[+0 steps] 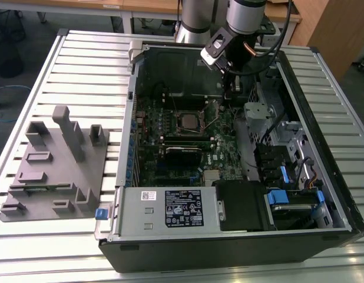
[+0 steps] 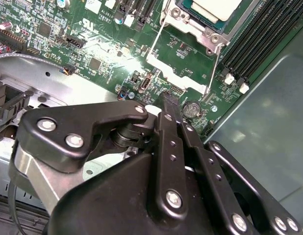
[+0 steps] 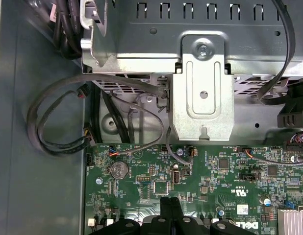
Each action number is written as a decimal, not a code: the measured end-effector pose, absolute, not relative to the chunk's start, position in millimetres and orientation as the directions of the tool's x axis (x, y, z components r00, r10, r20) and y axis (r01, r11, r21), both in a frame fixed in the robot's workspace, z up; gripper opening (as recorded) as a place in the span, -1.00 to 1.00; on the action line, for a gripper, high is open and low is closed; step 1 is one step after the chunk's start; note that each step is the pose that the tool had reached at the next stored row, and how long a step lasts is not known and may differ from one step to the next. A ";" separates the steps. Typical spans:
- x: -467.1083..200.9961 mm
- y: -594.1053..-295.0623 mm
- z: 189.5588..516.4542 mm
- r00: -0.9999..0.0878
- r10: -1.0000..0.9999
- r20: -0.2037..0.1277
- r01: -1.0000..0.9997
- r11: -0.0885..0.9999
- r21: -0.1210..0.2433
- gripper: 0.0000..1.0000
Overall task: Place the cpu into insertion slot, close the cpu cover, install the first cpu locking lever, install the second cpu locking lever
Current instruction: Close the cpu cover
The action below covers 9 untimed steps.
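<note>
The cpu [image 1: 187, 121] lies flat in the insertion slot on the green board, and its dull silver top hides the slot's contacts. In the second wrist view the silvery cpu cover [image 2: 203, 33] stands open, swung away from the cpu on my gripper's side. The open cover's two thin sides run out over the board. In the exterior view the open cover stands up on the socket's right. My gripper [image 1: 228, 95] hangs above the board, to the exterior view's right of the socket. Its black fingers are shut with nothing between them in both wrist views [image 2: 167, 100] [image 3: 171, 201].
The open computer case [image 1: 130, 118] lies on a slatted table. A grey fixture plate [image 1: 52, 165] sits at the exterior view's left. Black memory slots [image 2: 259, 39] run beside the socket. A metal drive bracket [image 3: 203, 93], looped cables [image 3: 58, 122] and a coin cell [image 3: 119, 170] lie near my fingers.
</note>
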State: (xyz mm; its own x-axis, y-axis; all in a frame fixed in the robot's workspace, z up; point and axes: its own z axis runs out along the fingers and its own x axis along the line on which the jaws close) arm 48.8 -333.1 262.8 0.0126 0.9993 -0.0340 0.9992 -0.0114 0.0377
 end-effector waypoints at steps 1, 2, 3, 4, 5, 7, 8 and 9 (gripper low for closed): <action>48.8 -333.2 262.6 0.013 0.999 -0.034 0.999 -0.011 0.038 -0.80; 48.8 -333.2 262.4 0.013 0.999 -0.034 0.999 -0.011 0.038 -0.80; 48.8 -333.1 262.0 0.013 0.999 -0.034 0.999 -0.011 0.038 -0.80; 48.8 -333.1 261.7 0.013 0.999 -0.034 0.999 -0.011 0.038 -0.80; 48.8 -333.1 261.4 0.013 0.999 -0.034 0.999 -0.011 0.038 -0.80; 48.8 -333.1 260.5 0.013 0.999 -0.034 0.999 -0.011 0.038 -0.80; 48.8 -333.1 259.9 0.013 0.999 -0.034 0.999 -0.011 0.038 -0.80; 48.8 -333.1 259.6 0.013 0.999 -0.034 0.999 -0.011 0.038 -0.80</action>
State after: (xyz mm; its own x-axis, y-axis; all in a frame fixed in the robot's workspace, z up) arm 48.8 -333.1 259.6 0.0127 0.9993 -0.0339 0.9992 -0.0114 0.0378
